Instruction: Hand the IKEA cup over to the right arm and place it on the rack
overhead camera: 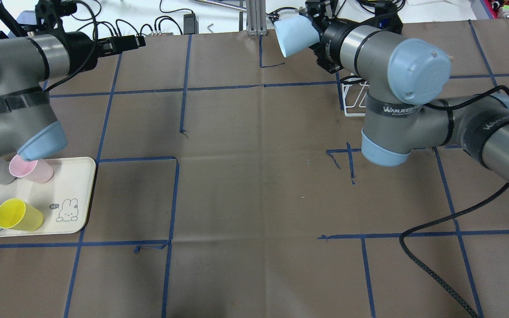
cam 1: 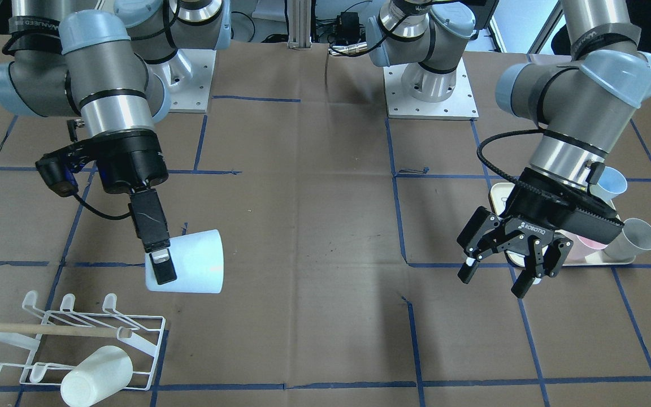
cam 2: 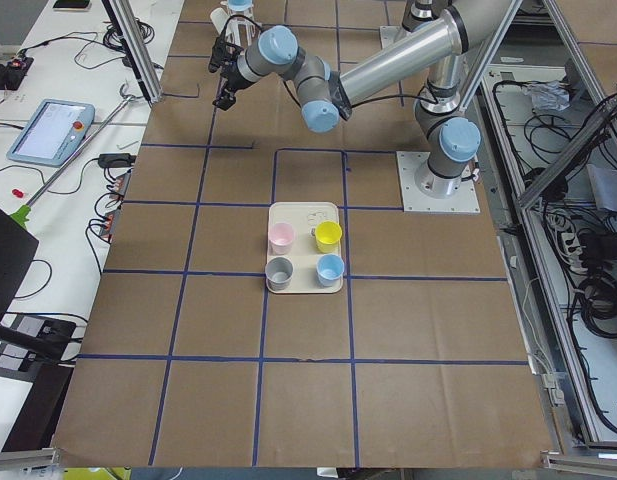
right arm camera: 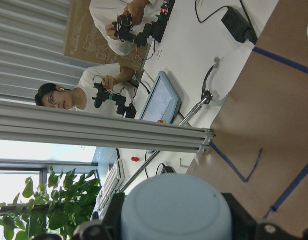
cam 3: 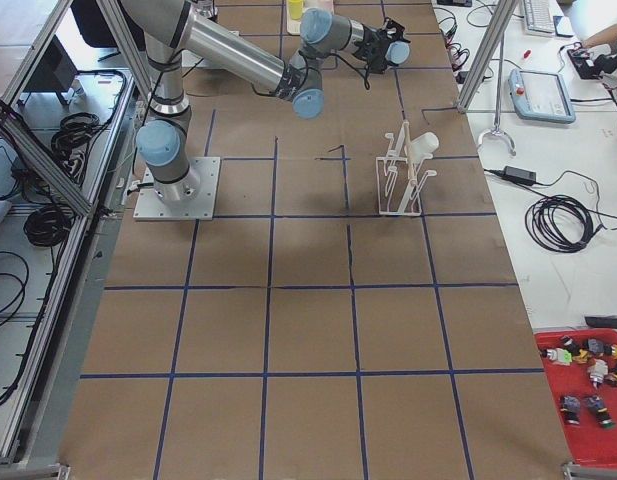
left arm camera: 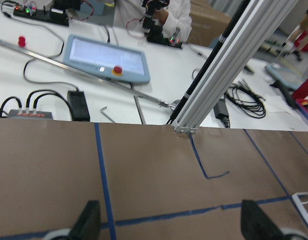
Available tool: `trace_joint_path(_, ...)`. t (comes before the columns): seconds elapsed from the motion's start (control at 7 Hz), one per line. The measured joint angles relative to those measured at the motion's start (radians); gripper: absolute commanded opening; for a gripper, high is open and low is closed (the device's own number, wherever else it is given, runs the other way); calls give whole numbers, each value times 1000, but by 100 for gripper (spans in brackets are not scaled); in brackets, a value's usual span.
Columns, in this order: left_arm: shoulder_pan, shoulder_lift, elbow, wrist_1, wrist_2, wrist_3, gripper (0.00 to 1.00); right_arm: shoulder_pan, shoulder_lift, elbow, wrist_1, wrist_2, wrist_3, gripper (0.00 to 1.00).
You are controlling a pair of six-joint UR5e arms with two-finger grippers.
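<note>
Front-facing exterior view tells me the handover is behind us, by my reading: the right arm (cam 1: pixel 113 113) has its flat black jaws closed on the outside of the pale blue IKEA cup (cam 1: pixel 195 260). It holds the cup on its side, clear of the tabletop (cam 1: pixel 314 226). The left arm (cam 1: pixel 574 113) hangs well past the far edge of the cream tray (overhead camera: pixel 80 190), its linkage jaws spread and empty.

What is left is the carry to the rack (cam 1: pixel 77 339), which sits near the held cup towards the far edge on the robot's right, and then the seating on a prong. A white cup (cam 1: pixel 98 376) already lies on it.

The blue cup looks like smooth matte plastic, tapered and thin-walled. The rack is slim white wire bent into upturned loops, with a pale wooden dowel (cam 1: pixel 48 328) across it. The tabletop is dull brown sheet, gridded with blue tape.
</note>
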Motion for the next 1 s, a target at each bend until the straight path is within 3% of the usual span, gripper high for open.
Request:
trace_joint_path(0.29, -64, 33, 138, -473, 250, -3, 99, -58, -2, -1, 3, -102, -215, 7)
trace_joint_path(0.57, -116, 81, 225, -824, 387, -39, 100, -96, -1, -1, 5, -200, -503, 7)
trace_joint_path(0.71, -137, 119, 228, -896, 406, -69, 100, -113, 3, -2, 5, -244, -645, 7)
trace_joint_path(1.0, -148, 176, 194, -923, 407, -82, 100, -168, 25, -28, 1, -270, -877, 6)
